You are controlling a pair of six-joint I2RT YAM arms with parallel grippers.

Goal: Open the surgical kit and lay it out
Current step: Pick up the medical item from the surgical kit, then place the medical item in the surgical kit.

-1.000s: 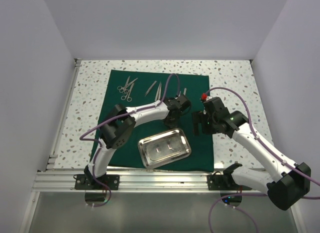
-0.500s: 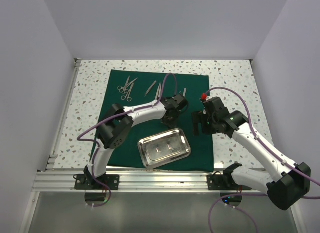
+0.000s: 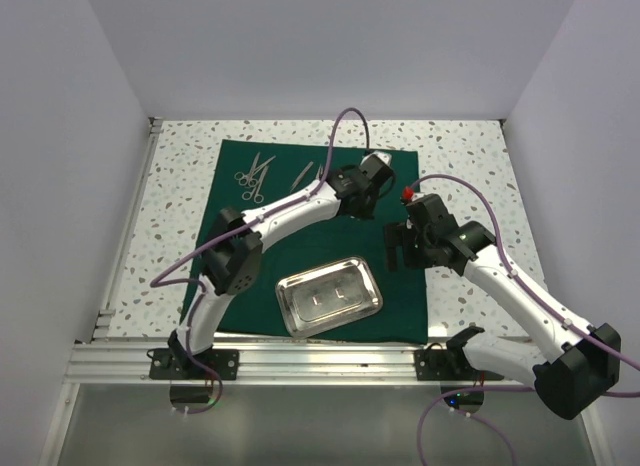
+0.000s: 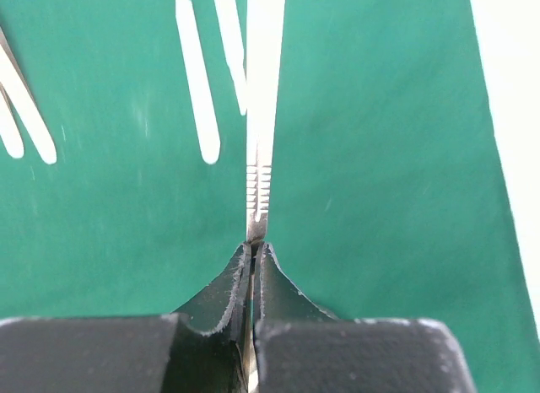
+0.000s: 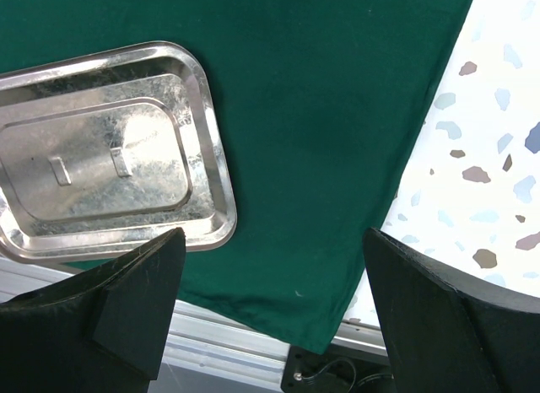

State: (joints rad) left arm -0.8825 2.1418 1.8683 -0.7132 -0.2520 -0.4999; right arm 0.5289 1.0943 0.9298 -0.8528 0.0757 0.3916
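Observation:
The surgical kit's dark green cloth [image 3: 225, 201] lies spread flat on the speckled table. The shiny steel tray [image 3: 284, 298] sits on its near middle, and shows in the right wrist view as the tray [image 5: 215, 157]. Scissors [image 3: 250, 176] and tweezers [image 3: 302, 174] lie at the cloth's back left. My left gripper [image 3: 372, 176] is over the back of the cloth, shut on a slim silver instrument [image 4: 257, 115] with a ribbed grip that sticks out ahead of the jaws. My right gripper [image 3: 398, 248] hovers open over the cloth's right part [image 5: 337, 115], nothing between its fingers [image 5: 135, 300].
More silver instruments [image 4: 196, 81] lie on the cloth just left of the held one. An aluminium rail [image 3: 300, 361] runs along the table's near edge. White walls close in the left, back and right. Bare speckled table [image 3: 170, 206] flanks the cloth.
My left gripper has shut on the slim instrument and moved with it toward the back right of the cloth. The right arm has not moved.

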